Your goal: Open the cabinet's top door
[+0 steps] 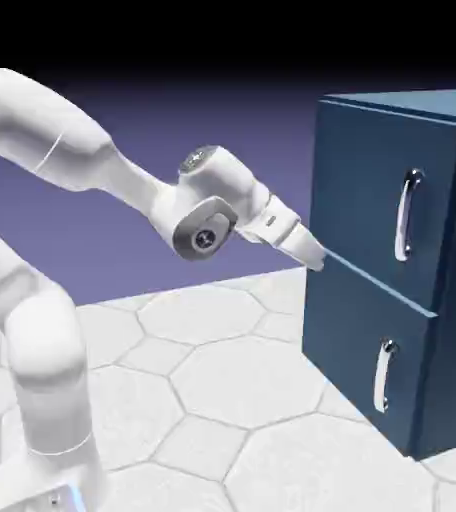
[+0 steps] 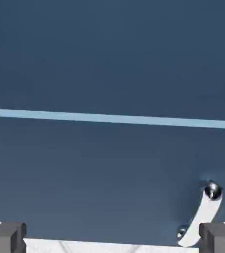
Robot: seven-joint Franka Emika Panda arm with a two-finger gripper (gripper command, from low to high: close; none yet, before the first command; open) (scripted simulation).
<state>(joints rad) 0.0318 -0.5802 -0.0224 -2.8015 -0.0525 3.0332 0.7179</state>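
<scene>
The top door [image 1: 372, 190] is the taller, upper panel of the cabinet [image 1: 442, 300], a flat dark navy face that looks shut flush with the box. A curved silver bar handle [image 1: 406, 215] stands upright on it, toward the exterior view's right side of the panel. A thin pale line marks the seam between it and the shorter lower panel [image 1: 357, 350], which carries a similar silver handle [image 1: 383, 375]. The cabinet stands on a white floor of hexagon tiles [image 1: 222, 390] at the exterior view's right.

The gripper [image 1: 312, 255] points at the cabinet front near that seam, at the panel's left edge, well apart from the upper handle. Its 2 grey fingertips [image 2: 6, 237] stand wide apart, with nothing between them.
</scene>
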